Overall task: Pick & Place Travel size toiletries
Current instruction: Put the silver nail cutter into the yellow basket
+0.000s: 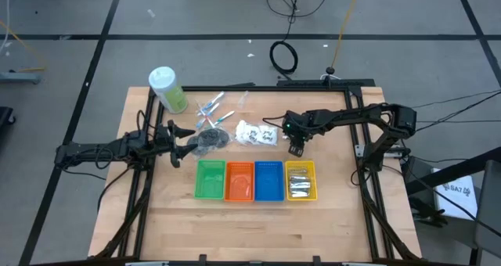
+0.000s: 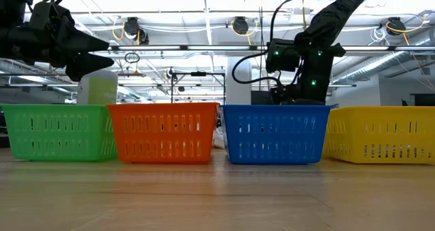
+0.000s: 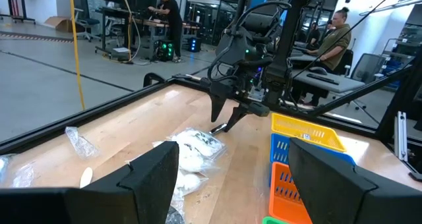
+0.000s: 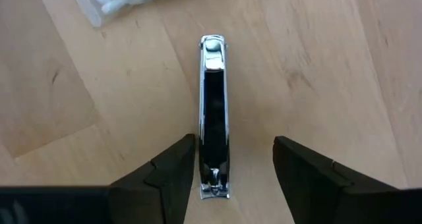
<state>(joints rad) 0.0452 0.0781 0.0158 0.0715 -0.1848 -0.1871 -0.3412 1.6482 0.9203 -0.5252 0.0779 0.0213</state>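
A silver nail clipper (image 4: 214, 118) lies flat on the wood. My right gripper (image 4: 231, 178) is open and points down over it, one finger on each side of its near end, touching nothing. The high view shows this gripper (image 1: 296, 149) just beyond the yellow bin. White packets (image 1: 258, 133), a dark clear pouch (image 1: 210, 139) and thin blue-green sticks (image 1: 211, 108) lie on the table's far half. Silver nail clippers rest in the yellow bin. My left gripper (image 3: 237, 178) is open and level, close beside the pouch, left of it.
Four bins stand in a row near the table's middle: green (image 1: 210, 166), orange (image 1: 239, 166), blue (image 1: 268, 166), yellow (image 1: 300, 166). A large pale-green bottle (image 1: 167, 88) stands at the far left. One person sits and another stands at desks in the room beyond the table.
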